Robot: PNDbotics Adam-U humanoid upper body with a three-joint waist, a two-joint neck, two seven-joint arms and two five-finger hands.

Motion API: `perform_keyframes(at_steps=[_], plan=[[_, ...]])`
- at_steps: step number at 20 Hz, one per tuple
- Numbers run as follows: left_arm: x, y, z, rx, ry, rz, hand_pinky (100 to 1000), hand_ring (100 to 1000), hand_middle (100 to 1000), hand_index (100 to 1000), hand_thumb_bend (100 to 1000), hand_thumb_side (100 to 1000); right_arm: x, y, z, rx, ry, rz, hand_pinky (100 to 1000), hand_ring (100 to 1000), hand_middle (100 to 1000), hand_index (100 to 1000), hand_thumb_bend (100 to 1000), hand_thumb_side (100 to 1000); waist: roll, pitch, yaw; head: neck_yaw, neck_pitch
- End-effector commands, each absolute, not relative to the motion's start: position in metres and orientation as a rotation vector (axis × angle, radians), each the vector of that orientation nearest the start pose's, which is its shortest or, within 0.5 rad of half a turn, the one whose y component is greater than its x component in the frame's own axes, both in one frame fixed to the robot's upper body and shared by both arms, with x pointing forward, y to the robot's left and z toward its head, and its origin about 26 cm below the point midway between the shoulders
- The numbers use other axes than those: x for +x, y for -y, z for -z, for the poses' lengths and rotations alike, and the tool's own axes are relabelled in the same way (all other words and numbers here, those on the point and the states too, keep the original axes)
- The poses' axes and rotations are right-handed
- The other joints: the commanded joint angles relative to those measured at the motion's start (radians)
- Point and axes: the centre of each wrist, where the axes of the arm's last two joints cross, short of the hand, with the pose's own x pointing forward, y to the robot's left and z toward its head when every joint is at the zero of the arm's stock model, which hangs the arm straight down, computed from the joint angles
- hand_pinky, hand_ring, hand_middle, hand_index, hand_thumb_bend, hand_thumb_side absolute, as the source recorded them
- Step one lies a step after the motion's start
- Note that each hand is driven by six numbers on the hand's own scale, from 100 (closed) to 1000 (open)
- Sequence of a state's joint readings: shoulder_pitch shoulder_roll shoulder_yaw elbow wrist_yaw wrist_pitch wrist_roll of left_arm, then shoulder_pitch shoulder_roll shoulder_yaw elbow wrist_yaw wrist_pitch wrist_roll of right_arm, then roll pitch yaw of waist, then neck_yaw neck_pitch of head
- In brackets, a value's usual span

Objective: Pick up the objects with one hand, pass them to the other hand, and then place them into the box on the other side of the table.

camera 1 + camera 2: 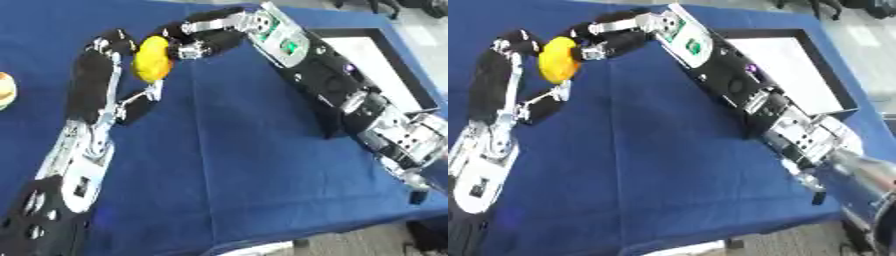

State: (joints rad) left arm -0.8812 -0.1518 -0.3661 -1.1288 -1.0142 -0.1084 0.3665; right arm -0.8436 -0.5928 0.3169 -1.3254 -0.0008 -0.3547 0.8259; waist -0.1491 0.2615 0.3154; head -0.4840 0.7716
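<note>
Above the blue desk (245, 150), well to the left of the black-rimmed box (794, 65), a yellow fruit (151, 58) is held in the air between the robot's two hands. Its left hand (109, 65) comes up from the left side and curls round the fruit, fingers behind and over it, thumb reaching in from below. Its right hand (203, 37) reaches across from the box side, fingers bent toward the fruit's upper right edge; they touch or nearly touch it, and it cannot be told whether they have closed on it. This looks like the handover step: the fruit is lifted clear of the desk so the right hand can take it and carry it back to the box, which lies open and white inside, beside the right forearm. The fruit is smooth, oval, bright yellow like a lemon or small mango, standing on end and slightly darker toward its lower tip. A round pale and orange thing (5, 90) sits at the desk's left edge, far from the box
</note>
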Motion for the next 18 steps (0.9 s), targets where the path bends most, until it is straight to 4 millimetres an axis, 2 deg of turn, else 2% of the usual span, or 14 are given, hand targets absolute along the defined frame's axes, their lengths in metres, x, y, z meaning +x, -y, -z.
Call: perform_keyframes(at_steps=[1,7,12,16,18], plan=[[0.392,0.018,-0.165,-0.89,-3.219,-1.276,714,552,526,503,100,100,0.424,0.253,-0.251,0.123,1.779,-1.923,861,1000,1000,1000,100,902,-0.008,-0.001,-0.004,-0.003,-0.002],[0.394,0.017,-0.164,-0.914,-3.212,-1.272,714,553,527,504,100,100,0.422,0.252,-0.252,0.134,1.779,-1.919,848,1000,985,1000,100,840,-0.007,-0.001,-0.004,-0.004,-0.002],[0.394,0.016,-0.162,-0.93,-3.206,-1.268,714,553,528,504,100,100,0.423,0.257,-0.251,0.12,1.762,-1.896,836,1000,845,993,100,697,-0.008,-0.001,-0.006,-0.002,-0.002],[0.395,0.015,-0.162,-0.948,-3.203,-1.259,714,553,528,504,100,100,0.423,0.26,-0.252,0.108,1.757,-1.882,818,1000,748,891,100,532,-0.007,0.0,-0.007,-0.002,-0.002],[0.395,0.015,-0.161,-0.952,-3.202,-1.257,714,553,528,504,100,100,0.423,0.262,-0.253,0.105,1.757,-1.872,812,1000,720,865,100,525,-0.006,0.0,-0.008,-0.003,-0.002]])
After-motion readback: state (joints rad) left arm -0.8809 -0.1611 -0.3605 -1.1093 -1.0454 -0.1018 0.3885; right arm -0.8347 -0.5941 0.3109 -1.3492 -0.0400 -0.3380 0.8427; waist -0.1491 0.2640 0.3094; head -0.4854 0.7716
